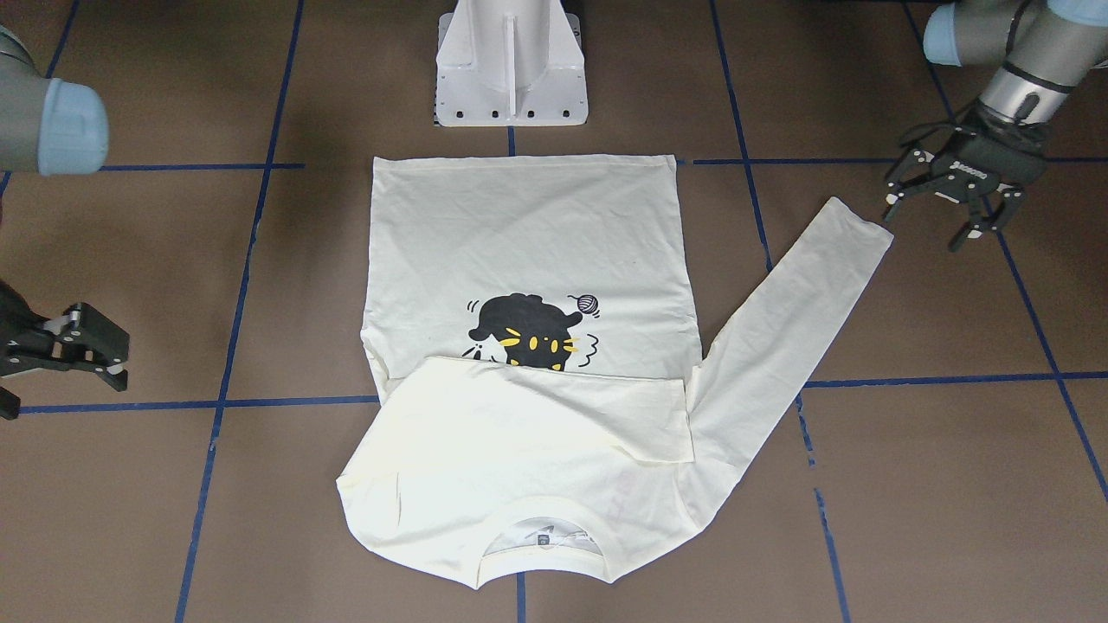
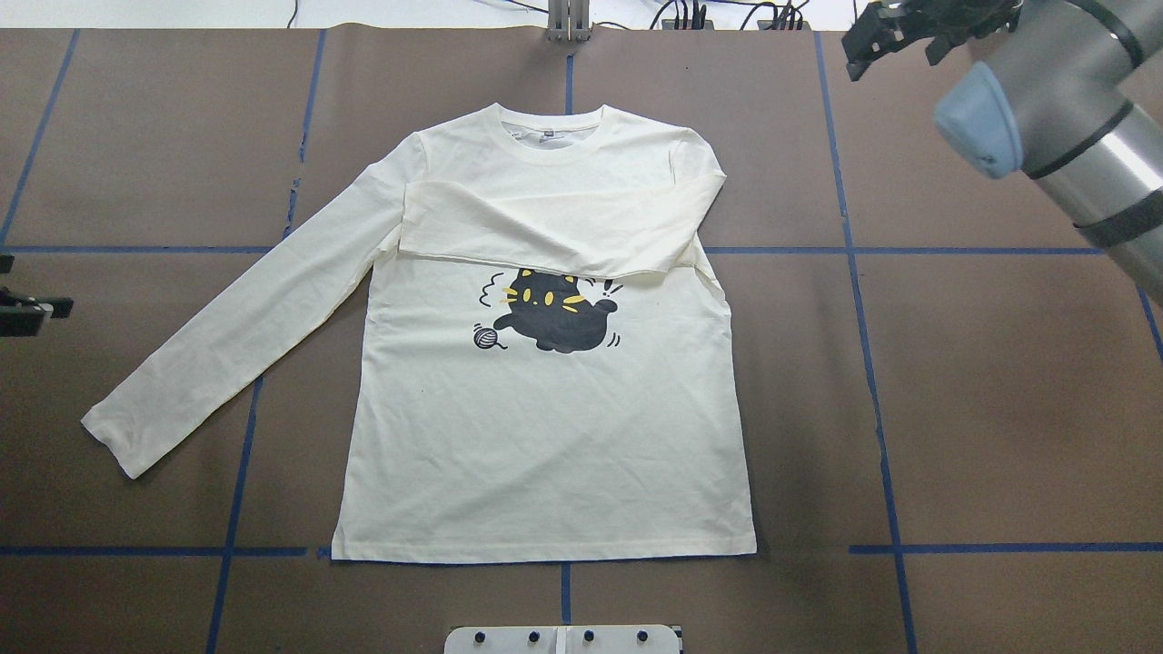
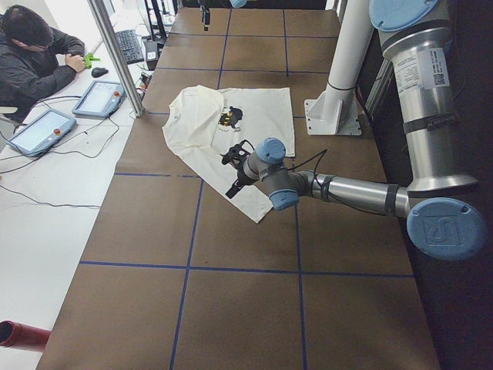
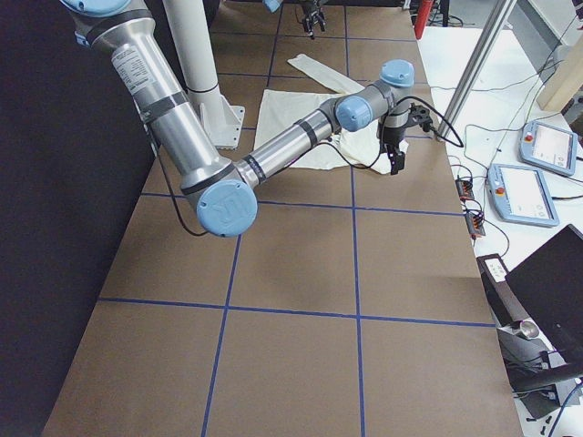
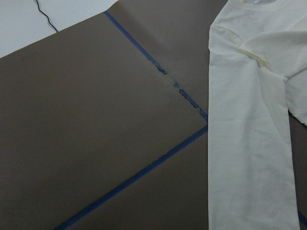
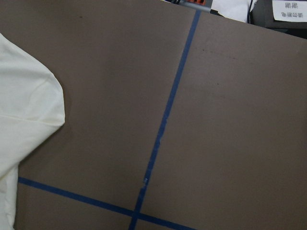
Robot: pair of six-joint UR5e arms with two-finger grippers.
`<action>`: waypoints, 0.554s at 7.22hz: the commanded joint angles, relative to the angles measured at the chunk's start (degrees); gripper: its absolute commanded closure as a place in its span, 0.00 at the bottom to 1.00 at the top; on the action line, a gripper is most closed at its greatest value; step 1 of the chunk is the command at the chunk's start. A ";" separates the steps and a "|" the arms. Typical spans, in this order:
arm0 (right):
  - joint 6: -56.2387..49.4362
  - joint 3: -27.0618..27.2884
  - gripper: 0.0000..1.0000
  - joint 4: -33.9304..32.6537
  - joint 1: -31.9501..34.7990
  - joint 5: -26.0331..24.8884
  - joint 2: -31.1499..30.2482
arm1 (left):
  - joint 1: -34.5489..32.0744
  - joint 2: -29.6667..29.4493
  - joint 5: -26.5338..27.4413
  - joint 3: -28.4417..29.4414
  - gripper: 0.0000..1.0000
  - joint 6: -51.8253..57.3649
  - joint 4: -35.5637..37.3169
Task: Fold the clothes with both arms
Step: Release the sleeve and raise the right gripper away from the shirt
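The cream-white shirt lies flat on the brown table with its black cat print facing up. One sleeve is folded across the chest. The other sleeve stretches out diagonally on my left side. My left gripper is open and empty, just beyond that sleeve's cuff. My right gripper is open and empty, apart from the shirt, out beside the folded-sleeve shoulder. It also shows in the overhead view. The left wrist view shows the stretched sleeve. The right wrist view shows a shirt edge.
The white pedestal base stands just behind the shirt's hem. Blue tape lines cross the table. An operator sits past the far table edge with tablets and a metal post.
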 commanded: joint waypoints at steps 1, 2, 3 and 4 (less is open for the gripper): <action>-2.18 5.74 0.00 0.39 2.33 1.02 -7.86 | 10.68 3.00 5.50 -0.24 0.00 -2.31 0.33; -1.83 6.20 0.00 0.39 2.42 1.02 -8.14 | 14.11 4.41 7.08 -0.24 0.00 -2.57 0.33; -1.82 6.21 0.00 0.39 2.42 0.93 -8.32 | 15.97 5.03 7.35 -0.06 0.00 -2.57 0.33; -1.74 6.55 0.00 0.39 2.42 0.85 -8.75 | 17.30 5.12 7.44 0.29 0.01 -2.57 0.41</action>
